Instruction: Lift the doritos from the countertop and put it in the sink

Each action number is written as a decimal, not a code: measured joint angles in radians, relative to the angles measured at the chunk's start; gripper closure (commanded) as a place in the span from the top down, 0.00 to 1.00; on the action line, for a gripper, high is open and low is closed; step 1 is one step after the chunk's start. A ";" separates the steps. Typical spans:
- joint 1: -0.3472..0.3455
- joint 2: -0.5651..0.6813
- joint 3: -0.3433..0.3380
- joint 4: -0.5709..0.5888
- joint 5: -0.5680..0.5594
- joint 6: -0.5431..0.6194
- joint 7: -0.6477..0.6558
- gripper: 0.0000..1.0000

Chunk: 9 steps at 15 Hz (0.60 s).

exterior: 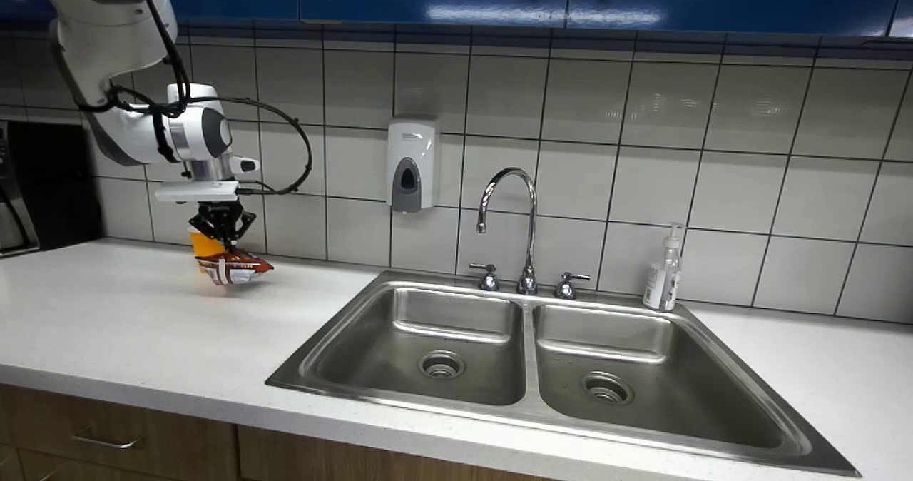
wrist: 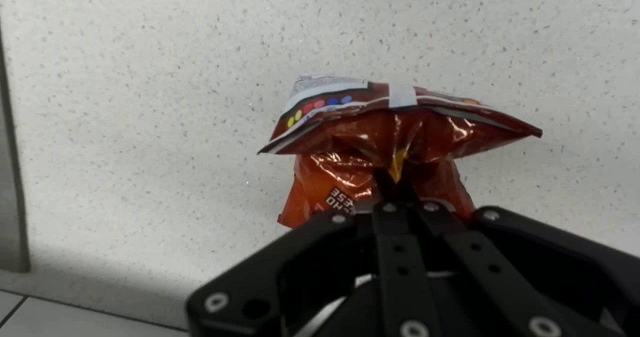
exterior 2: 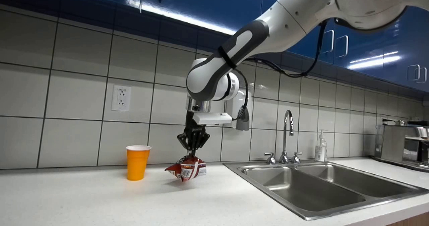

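The doritos bag is a red, shiny bag with a white and printed side. It shows in both exterior views (exterior: pixel 239 270) (exterior 2: pixel 188 169) and in the wrist view (wrist: pixel 350 132). My gripper (exterior: pixel 229 247) (exterior 2: pixel 191 153) (wrist: pixel 396 182) is shut on the bag's middle, pinching the film between its fingertips. The bag hangs just above the white countertop (exterior: pixel 128 317), with a shadow below it. The steel double sink (exterior: pixel 529 352) (exterior 2: pixel 271 190) is to the right of the bag in both exterior views. Its grey edge (wrist: pixel 11 202) shows at the left in the wrist view.
An orange cup (exterior: pixel 204 244) (exterior 2: pixel 136 164) stands near the bag by the tiled wall. A tall faucet (exterior: pixel 531 231) rises behind the sink. A soap dispenser (exterior: pixel 412 167) hangs on the wall. A pump bottle (exterior: pixel 663 277) stands at the sink's back rim.
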 measured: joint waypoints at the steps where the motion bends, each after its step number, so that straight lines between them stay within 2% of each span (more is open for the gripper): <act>1: 0.000 -0.014 0.000 -0.001 0.006 0.000 -0.004 0.00; 9: -0.040 -0.105 -0.012 -0.049 0.041 0.000 -0.033 0.00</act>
